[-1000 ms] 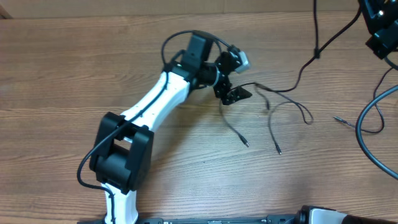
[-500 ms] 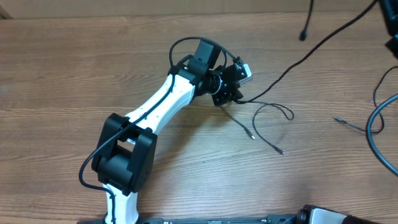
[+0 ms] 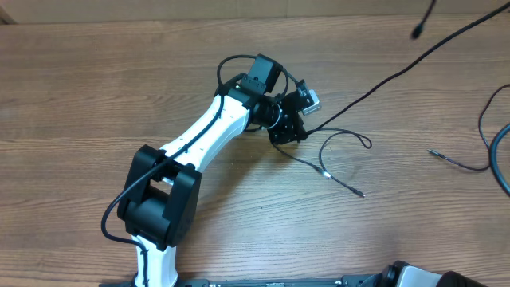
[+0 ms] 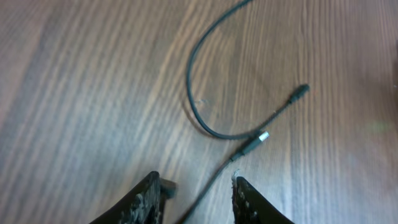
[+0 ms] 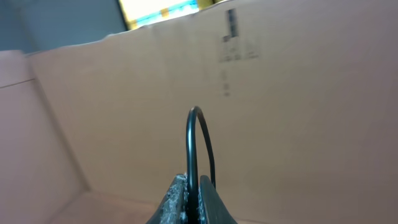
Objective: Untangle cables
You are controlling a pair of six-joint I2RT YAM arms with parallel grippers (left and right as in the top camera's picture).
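**A:** Which step are you on?

**B:** You are pulling the cables [image 3: 355, 135] apart. Your left pincer [image 3: 291, 131] sits low over the table [image 3: 80, 80], right at one end of the bunch. Its jaws stand a bit apart, and one thin cable runs between them. I can't see them squeeze it.

**A:** And the other one?

**B:** Your right pincer [image 5: 194, 186] is shut tight on a cable. A loop [image 5: 198, 134] of it pokes up out of the tips.

**A:** Where is the rest?

**B:** A loose ring and two plug ends lie just in front of the left pincer's tips. A long cable [image 3: 390, 76] starts at that pincer and goes tight and straight, far off to its right. I think that is the one your right pincer holds up high.

**A:** What comes next?

**B:** I think you must close the left pincer on its cable so it can't slip. Then pull slowly with the right one. If you pull too fast, the ring may turn into a knot.

**A:** What does each camera show?

**B:** Only the top view shows the long cable and the whole bunch, but your right pincer is not in it. Only the left wrist view shows the gap between the jaws, and a silver plug [image 4: 260, 135] just ahead of them. The right wrist view shows the tight grip and a brown box wall [image 5: 298, 112] behind it, but no table.
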